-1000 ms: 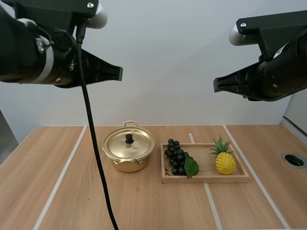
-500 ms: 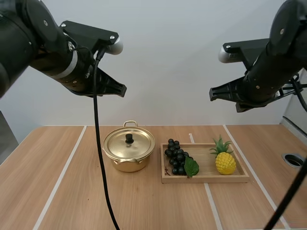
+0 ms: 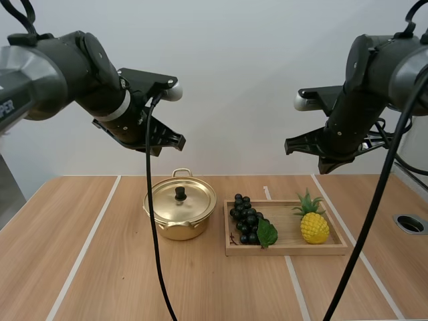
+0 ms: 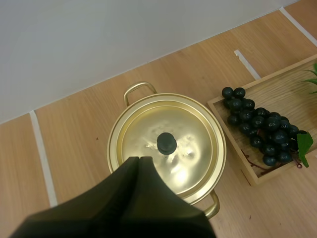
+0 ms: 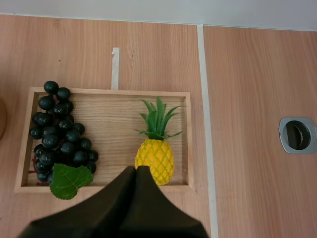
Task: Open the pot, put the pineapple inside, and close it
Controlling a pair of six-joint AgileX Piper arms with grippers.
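– While both arms hang up high over the surface, where's the pineapple at?

– It's on the wooden tray, at the right-hand end. It has bumpy yellow skin with a criss-cross pattern and a spiky green crown pointing toward the far rim. The tray is a shallow rectangle of pale wood with a low rim. At its other end sits a bunch of grapes, dark, round and glossy, with one flat green leaf. The grapes are clear of the pineapple.

– And the pot?

– It's just beside the tray, on its left. It's round, shiny gold-coloured metal with two loop handles. The lid is on, smooth and slightly domed, with a little black knob in the middle.

– What are the claws doing?

– The left claw is closed on nothing, its fingers pressed into one matte dark wedge. It hangs well above the pot, and from its wrist camera the tip lines up just short of the knob. The right claw is the same, closed and empty, well above the tray. From its own camera the tip sits over the near rim, right by the pineapple's base.

– What's the surface like?

– It's light wood grain with pale stripes running front to back. There's also a small metal-rimmed round hole off to the right.
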